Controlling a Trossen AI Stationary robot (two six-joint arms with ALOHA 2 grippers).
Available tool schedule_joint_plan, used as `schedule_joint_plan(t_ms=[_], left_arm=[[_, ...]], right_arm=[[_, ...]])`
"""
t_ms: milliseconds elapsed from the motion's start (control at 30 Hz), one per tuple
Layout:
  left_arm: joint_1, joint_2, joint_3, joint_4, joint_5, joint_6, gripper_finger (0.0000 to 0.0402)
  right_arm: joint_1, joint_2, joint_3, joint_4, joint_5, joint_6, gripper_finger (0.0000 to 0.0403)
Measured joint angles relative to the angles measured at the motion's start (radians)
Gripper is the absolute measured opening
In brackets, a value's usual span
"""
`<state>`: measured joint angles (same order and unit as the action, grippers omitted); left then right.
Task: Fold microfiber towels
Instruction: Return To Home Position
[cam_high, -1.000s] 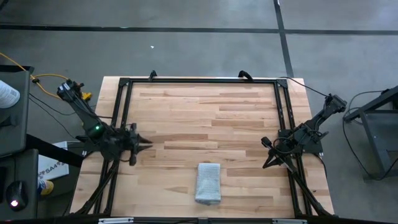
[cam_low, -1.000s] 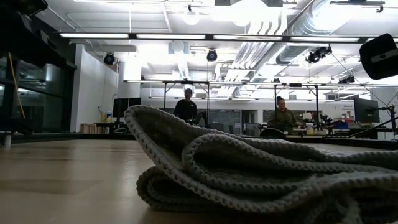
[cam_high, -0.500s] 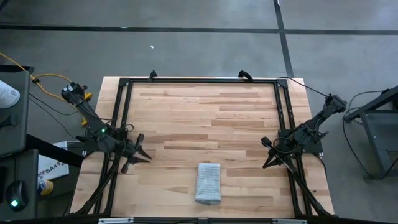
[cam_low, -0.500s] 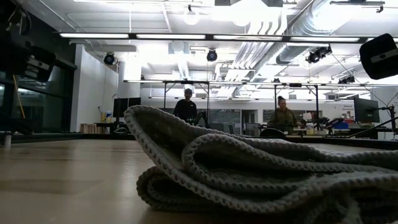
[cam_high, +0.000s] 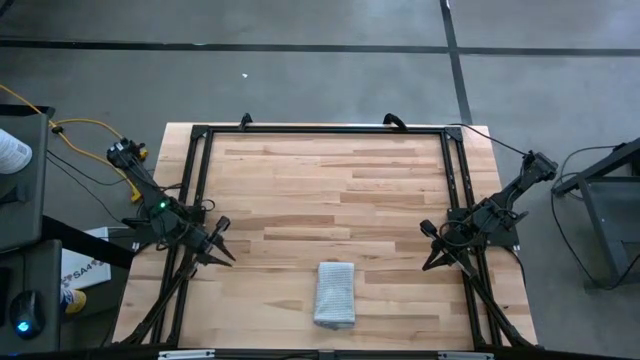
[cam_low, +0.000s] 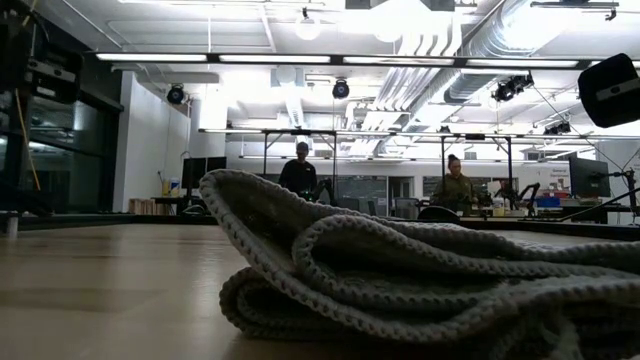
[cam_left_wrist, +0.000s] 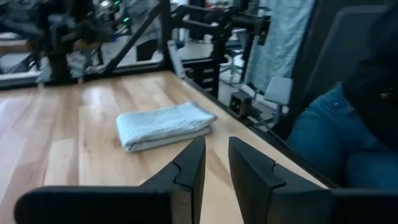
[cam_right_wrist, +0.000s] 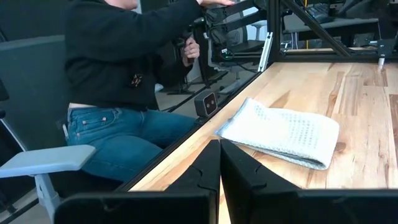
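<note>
Step in hand: by my judgement you are at close-out; the towel (cam_high: 335, 293) lies folded into a compact oblong and neither arm touches it; only parking the arms remains.
Towel position: on the desk (cam_high: 320, 170), near its front edge and about mid-width; between the two arms and well apart from both.
Left claw (cam_left_wrist: 214, 149): at the desk's left edge, clear of the towel; fingers a narrow gap apart; nothing held.
Right claw (cam_right_wrist: 219, 146): at the desk's right edge, clear of the towel; fingers together; nothing held.
Next move: no further grasp looks necessary; settle both arms at their own sides and keep the claws off the cloth so the fold is not dragged open.
Fold quality: the low view shows the top layer rising in a loose hump over the lower layers; you should judge whether that passes.
Long axis: runs from the front edge toward the far edge, close to square with the front edge.
Facing: one short end points at the front edge, the other at the far edge; a long side faces each arm.
Bystander: a person (cam_right_wrist: 118, 62) sits just beyond the front edge; keep the arms inside the desk.
</note>
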<state>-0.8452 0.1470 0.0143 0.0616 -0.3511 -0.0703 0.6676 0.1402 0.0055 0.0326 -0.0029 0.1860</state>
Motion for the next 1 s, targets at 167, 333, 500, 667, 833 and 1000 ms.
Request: schedule_joint_plan(t_ms=[167, 333, 500, 667, 833, 1000], left_arm=[[0.000, -0.022, -0.001, -0.006, 0.066, 0.042, 0.0069], [0.000, -0.022, -0.002, -0.021, 0.162, 0.077, 0.0069], [0.000, -0.022, -0.003, -0.046, 0.317, 0.126, 0.0069], [0.000, -0.022, -0.003, -0.053, 0.365, 0.092, 0.0069], [0.000, -0.026, -0.003, -0.053, 0.364, 0.045, 0.0069], [0.000, -0.098, -0.003, -0.053, 0.364, -0.019, 0.0069]], right_arm=[[0.000, 0.000, 0.000, 0.000, 0.000, 0.000, 0.0002], [0.000, 0.000, 0.000, 0.000, 0.000, 0.000, 0.0002], [0.000, 0.000, 0.000, 0.000, 0.000, 0.000, 0.0002], [0.000, 0.000, 0.000, 0.000, 0.000, 0.000, 0.0002], [0.000, 0.000, 0.000, 0.000, -0.001, 0.000, 0.0002], [0.000, 0.000, 0.000, 0.000, -0.001, 0.000, 0.0002]])
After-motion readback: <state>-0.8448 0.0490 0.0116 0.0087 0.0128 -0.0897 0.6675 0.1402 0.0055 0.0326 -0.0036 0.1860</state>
